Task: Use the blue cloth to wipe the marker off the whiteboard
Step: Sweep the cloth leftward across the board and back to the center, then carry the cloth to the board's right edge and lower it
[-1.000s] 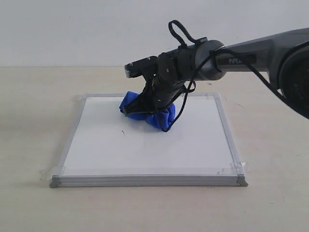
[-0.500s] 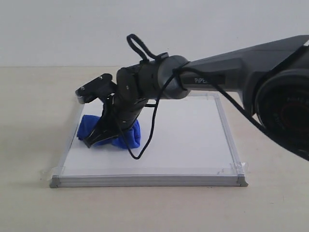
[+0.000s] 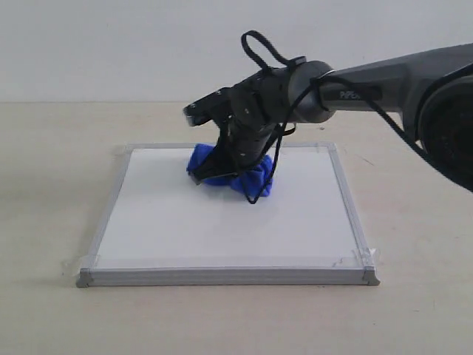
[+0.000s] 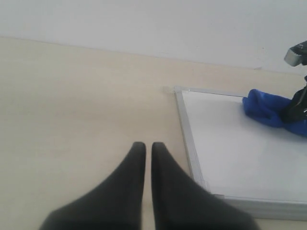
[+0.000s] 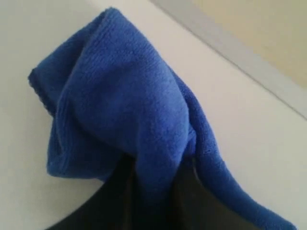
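While the right tool (image 3: 213, 174) is clenched on the bright royal-blue microfibre cloth (image 3: 255, 180), its dark fingers (image 5: 112, 203) pinch a bunched fold of the fabric and hold the bundle down on the flat white whiteboard with a grey metal frame (image 3: 222, 225). Cloth spills out on either side of that tool's tips and touches the white surface beneath them, with one grey frame rail (image 5: 240, 57) running just beyond the bundle. A thin black cable (image 3: 260, 46) loops above this tool's wrist. The left tool (image 4: 148, 149) hangs over the pale beige bench (image 4: 72, 96), its two black fingers drawn together with only a sliver between them, grasping nothing; the board's near corner lies just ahead of its tips, off to one side.
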